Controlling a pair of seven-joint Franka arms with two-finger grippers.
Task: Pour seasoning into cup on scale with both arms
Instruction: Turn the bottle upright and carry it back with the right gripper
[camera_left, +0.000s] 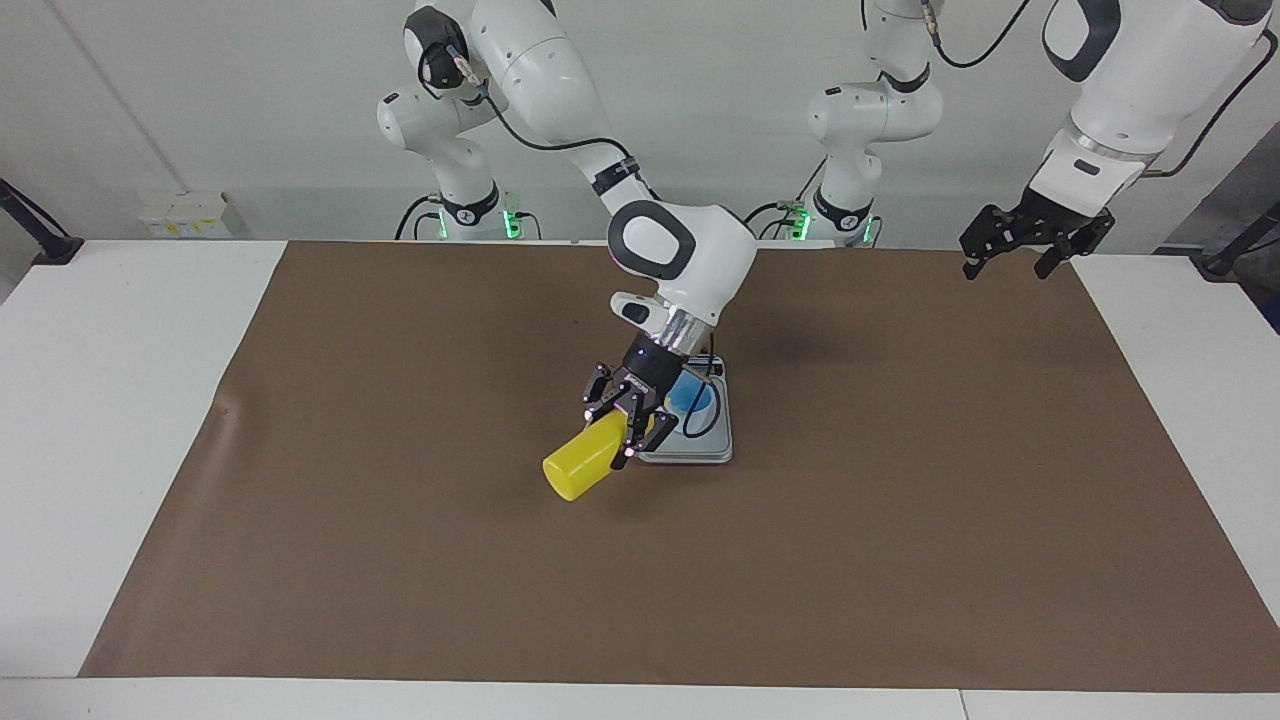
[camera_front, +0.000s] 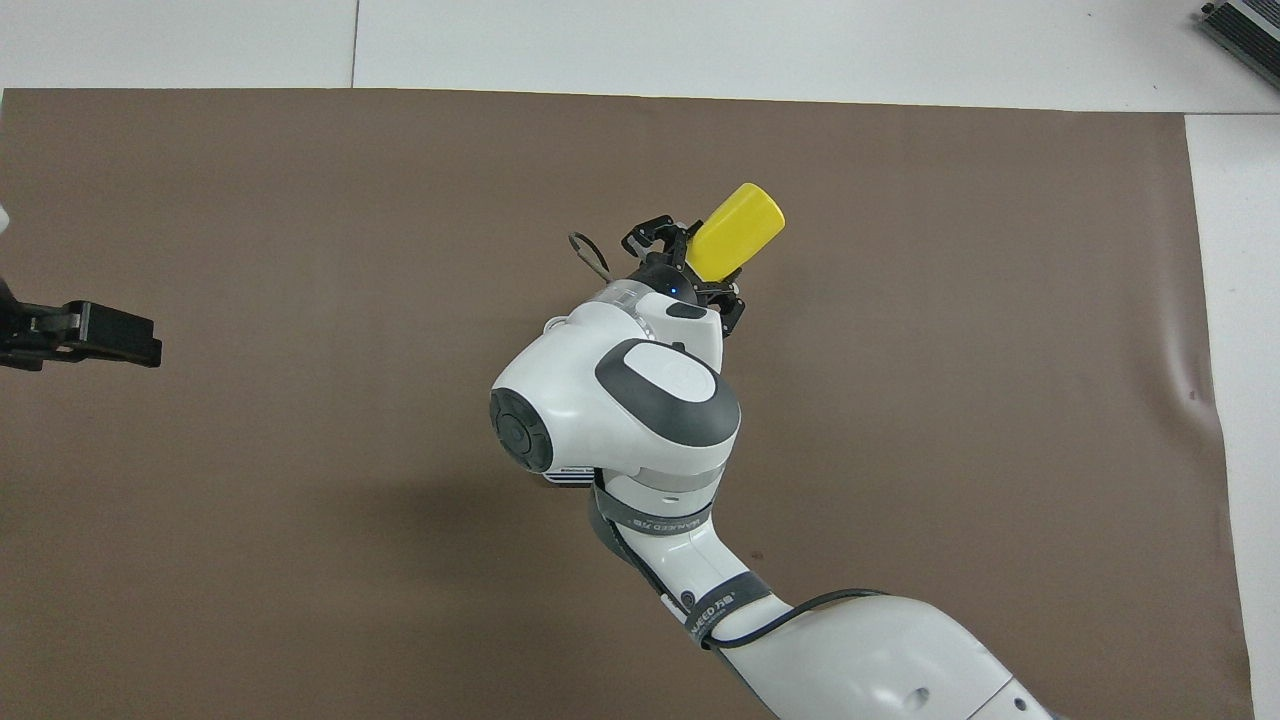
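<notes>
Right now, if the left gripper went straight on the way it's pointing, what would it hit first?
The left gripper hangs open, pointing down over the brown mat at the left arm's end of the table. Nothing lies under it, so it would likely meet bare mat first, though depth is uncertain.

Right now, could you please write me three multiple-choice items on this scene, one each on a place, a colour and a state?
1. Where is the cup?
A. on the scale
B. on the brown mat, apart from the scale
C. in the left hand

2. What colour is the bottle?
A. red
B. yellow
C. green

3. How is the bottle held?
A. upright on the mat, untouched
B. lying flat on the scale
C. tilted, gripped by the right hand, top end toward the cup

Answers:
1 A: the blue cup stands on the grey plate.
2 B: its body is bright yellow in both views.
3 C: the right hand is shut on it beside the scale, its base out over the mat; the left hand waits open at its own end of the table.
</notes>
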